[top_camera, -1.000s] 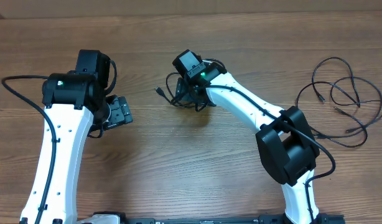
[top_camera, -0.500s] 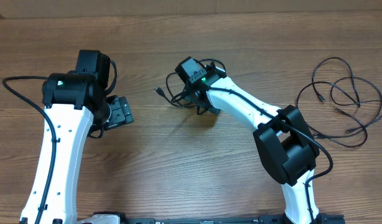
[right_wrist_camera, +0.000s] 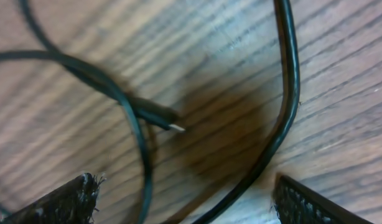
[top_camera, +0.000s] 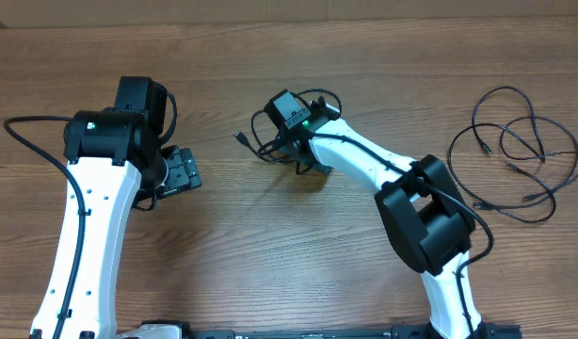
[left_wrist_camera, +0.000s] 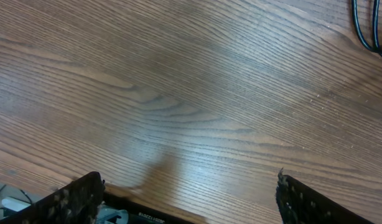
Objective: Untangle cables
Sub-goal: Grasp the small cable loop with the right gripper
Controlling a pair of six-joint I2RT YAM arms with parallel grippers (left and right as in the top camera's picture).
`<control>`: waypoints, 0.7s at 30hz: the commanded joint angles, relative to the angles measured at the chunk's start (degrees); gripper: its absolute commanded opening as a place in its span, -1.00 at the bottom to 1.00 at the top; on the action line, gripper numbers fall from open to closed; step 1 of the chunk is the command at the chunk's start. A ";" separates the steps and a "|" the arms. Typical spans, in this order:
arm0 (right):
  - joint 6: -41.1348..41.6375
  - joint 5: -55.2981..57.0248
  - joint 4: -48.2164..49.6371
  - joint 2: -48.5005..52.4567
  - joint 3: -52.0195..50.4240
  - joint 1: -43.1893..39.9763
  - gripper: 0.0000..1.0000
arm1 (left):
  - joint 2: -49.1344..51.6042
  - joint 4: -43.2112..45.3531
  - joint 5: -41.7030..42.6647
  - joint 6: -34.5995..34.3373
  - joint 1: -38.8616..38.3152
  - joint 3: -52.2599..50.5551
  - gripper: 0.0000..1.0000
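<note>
A small bundle of thin black cables (top_camera: 261, 139) lies at the table's middle, with one plug (top_camera: 240, 137) sticking out to the left. My right gripper (top_camera: 306, 162) is over its right side, open. In the right wrist view the open fingers (right_wrist_camera: 185, 186) straddle two cable strands close to the wood: one ending in a small plug (right_wrist_camera: 158, 118) and a thicker-looking curve (right_wrist_camera: 285, 99). A second group of cables (top_camera: 515, 141) lies in loose loops at the far right. My left gripper (top_camera: 181, 170) is open and empty over bare wood (left_wrist_camera: 190, 180), apart from the cables.
The wooden table's (top_camera: 270, 245) far edge runs along the top of the overhead view. The left arm's thick black cable (top_camera: 25, 141) arcs at the far left. Two black cords (left_wrist_camera: 363, 25) cross the top right corner of the left wrist view.
My right gripper has shifted slightly right and toward the front over the small bundle and turned a little. The left arm and the cables at the right have not moved.
</note>
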 commanded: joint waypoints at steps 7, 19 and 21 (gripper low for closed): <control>0.70 0.72 0.44 1.81 -0.28 0.11 0.45 | -0.39 0.11 0.33 -0.17 0.09 -0.15 0.78; -2.69 1.42 -5.16 0.44 -0.11 -0.81 -0.78 | -0.39 0.09 0.50 -0.17 0.09 -0.15 0.77; -4.13 2.03 -5.88 -0.57 -0.11 -1.27 -0.88 | -0.39 0.11 0.52 -0.17 0.09 -0.15 0.77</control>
